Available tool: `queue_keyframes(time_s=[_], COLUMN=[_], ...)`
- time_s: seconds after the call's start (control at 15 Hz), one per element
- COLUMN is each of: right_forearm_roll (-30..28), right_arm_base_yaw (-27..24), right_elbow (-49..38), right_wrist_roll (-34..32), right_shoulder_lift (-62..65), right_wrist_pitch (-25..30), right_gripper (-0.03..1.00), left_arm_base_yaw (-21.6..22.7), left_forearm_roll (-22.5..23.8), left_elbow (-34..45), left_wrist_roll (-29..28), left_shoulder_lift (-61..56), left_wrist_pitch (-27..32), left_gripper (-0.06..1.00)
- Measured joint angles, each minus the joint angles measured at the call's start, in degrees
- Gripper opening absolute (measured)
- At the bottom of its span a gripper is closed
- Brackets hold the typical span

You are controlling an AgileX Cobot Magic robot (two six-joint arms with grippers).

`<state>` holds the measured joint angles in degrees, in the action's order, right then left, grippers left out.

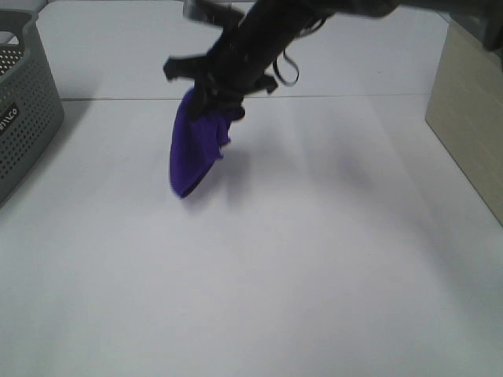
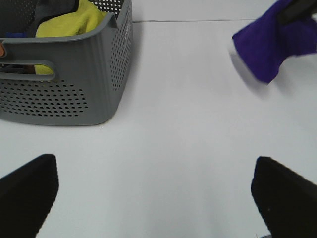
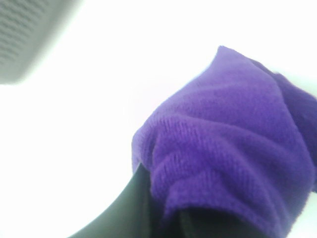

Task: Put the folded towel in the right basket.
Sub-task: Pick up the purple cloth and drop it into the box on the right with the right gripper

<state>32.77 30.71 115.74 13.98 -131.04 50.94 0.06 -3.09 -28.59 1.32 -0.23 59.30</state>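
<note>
We see a grey perforated basket (image 2: 74, 89) standing on the white table (image 2: 173, 148), with a yellow cloth (image 2: 69, 22) bundled inside it.

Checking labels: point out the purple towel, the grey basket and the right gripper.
purple towel (image 1: 191, 153): exterior high view, middle of the hanging cloth.
grey basket (image 2: 74, 96): left wrist view, perforated side wall.
right gripper (image 1: 211, 106): exterior high view, at the fingertips pinching the towel's top.
</note>
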Motion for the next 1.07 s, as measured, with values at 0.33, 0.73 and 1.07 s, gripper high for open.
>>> queue_keyframes(time_s=[0.33,0.73,1.07], right_forearm_roll=[-7.0,-17.1,-22.6], right_arm_base_yaw=[-15.4,-38.8,-47.6], right_elbow=[11.6,16.2,16.2], right_wrist_roll=[-0.2,-5.6,-6.2], right_shoulder_lift=[10.7,16.6,14.3], right_wrist_pitch=[15.4,18.2,18.7], right_gripper=[0.08,0.08,0.33], left_arm_base_yaw=[0.0,0.0,0.0], left_forearm_roll=[0.0,0.0,0.0], left_elbow=[0.0,0.0,0.0], left_wrist_roll=[0.0,0.0,0.0], left_shoulder_lift=[0.0,0.0,0.0], left_wrist_pitch=[0.0,0.0,0.0], left_gripper=[0.99,0.99,0.99])
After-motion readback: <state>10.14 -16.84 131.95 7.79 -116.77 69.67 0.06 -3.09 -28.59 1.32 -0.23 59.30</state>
